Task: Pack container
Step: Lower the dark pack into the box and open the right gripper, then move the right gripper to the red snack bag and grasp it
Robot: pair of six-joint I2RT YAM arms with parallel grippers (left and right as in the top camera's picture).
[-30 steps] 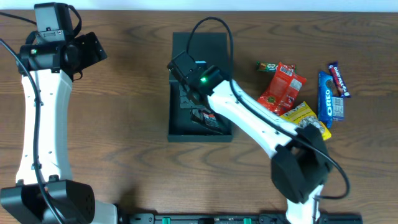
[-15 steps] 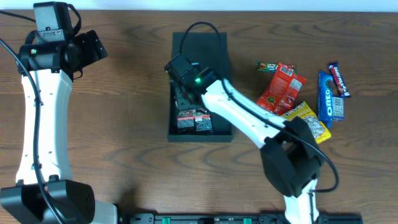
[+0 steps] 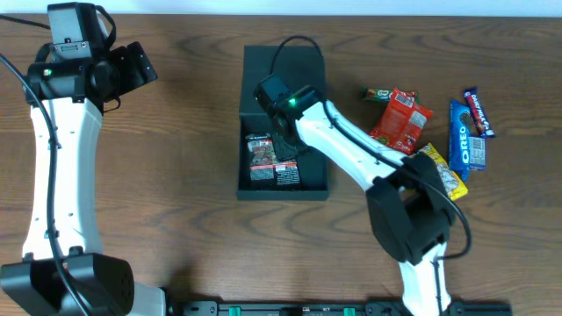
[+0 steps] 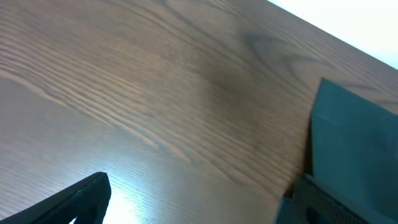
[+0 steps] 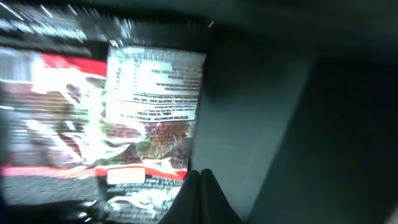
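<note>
With one packet [image 3: 268, 162] in the container [image 3: 281, 192], the right gripper [image 5: 200, 178] has jaws shut empty and the left gripper [image 3: 143, 68] gapes idle; next probably fetch snacks [image 3: 401, 119] right of it.

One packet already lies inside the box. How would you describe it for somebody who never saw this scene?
Find the dark teal-green container in the middle of the wooden table. Inside it, in its lower half seen from overhead, lies a shiny packet printed black, red and white. It alone is boxed; the other snacks lie on the table to the right.
</note>
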